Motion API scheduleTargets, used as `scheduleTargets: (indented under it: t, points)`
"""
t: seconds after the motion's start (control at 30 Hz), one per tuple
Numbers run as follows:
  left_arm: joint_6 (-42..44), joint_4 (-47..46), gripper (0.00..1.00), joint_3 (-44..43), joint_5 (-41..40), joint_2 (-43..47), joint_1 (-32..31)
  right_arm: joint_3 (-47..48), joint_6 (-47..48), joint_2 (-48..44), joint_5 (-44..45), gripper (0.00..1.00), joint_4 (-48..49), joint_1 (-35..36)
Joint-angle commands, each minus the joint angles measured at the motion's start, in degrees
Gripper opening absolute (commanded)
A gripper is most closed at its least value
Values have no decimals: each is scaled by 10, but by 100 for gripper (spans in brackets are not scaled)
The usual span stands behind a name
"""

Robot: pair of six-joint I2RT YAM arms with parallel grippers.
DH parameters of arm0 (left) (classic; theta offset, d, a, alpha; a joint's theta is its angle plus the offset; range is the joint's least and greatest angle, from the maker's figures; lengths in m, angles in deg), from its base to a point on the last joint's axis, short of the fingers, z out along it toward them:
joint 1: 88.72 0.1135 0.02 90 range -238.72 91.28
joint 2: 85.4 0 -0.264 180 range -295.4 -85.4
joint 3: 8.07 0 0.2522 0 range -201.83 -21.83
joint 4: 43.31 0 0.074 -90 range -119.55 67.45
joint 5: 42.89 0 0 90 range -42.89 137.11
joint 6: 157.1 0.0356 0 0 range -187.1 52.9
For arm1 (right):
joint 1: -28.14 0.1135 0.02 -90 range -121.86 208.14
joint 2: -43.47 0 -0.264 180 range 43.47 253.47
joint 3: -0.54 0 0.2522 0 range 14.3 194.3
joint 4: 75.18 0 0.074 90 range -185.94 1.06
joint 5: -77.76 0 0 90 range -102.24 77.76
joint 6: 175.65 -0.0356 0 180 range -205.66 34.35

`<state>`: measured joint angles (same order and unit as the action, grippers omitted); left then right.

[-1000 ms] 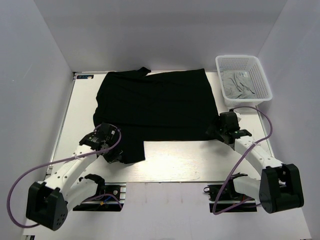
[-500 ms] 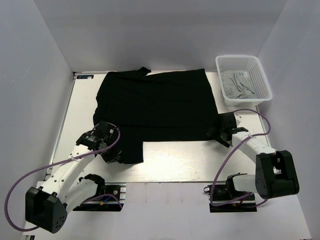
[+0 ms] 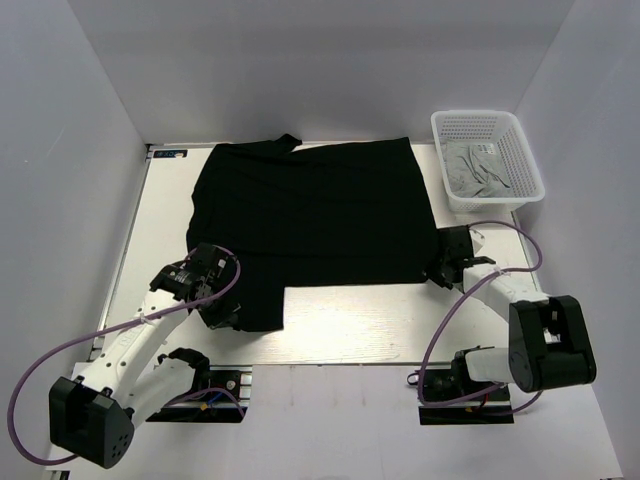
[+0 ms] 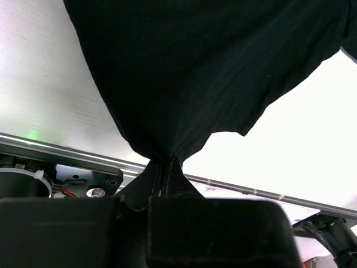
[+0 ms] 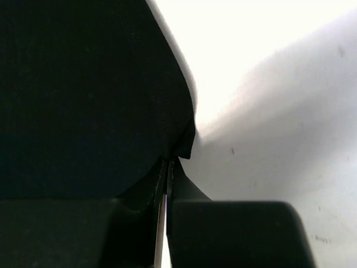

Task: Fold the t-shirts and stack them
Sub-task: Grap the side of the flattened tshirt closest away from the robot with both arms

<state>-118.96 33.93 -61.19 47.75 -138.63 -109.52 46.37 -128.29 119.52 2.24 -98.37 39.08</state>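
- Top external view: the left gripper [image 3: 218, 305] sits low over the white table [image 3: 340, 330], at the near left corner of the plain black cloth t-shirt [image 3: 310, 215].
- Left wrist view: the left gripper's two fingers are pressed together on a gathered pinch of the black cloth. The fabric fans out from the tips and is lifted off the table surface there.
- The right gripper [image 3: 440, 268] sits at the near right corner of the same shirt, at its edge.
- Right wrist view: the right gripper's fingers are closed to a thin slit, nipping the corner of the black fabric.
- The black shirt lies spread flat across the middle of the table between the two arms. A narrower flap reaches toward the near edge on the left side, and a small fold juts out at the far edge.
- A white plastic mesh basket [image 3: 527, 160] stands at the far right corner of the table, near the shirt's far right corner; contact cannot be determined.
- A light grey cloth t-shirt [image 3: 472, 172] lies crumpled inside that basket.
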Motion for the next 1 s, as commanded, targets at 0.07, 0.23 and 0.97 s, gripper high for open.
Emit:
scheduleTargets:
  t: [0.07, 0.23, 0.97]
  points:
    - [11, 33, 0, -5, 22, 15, 0, -29, 10, -69, -59, 0, -90, 4]
    - [17, 58, 0, -10, 61, 68, 0, -61, 16, -201, -80, 0, -176, 12]
    - [54, -211, 0, -186, -39, -80, 13, 73, 73, -148, -62, 0, -190, 24]
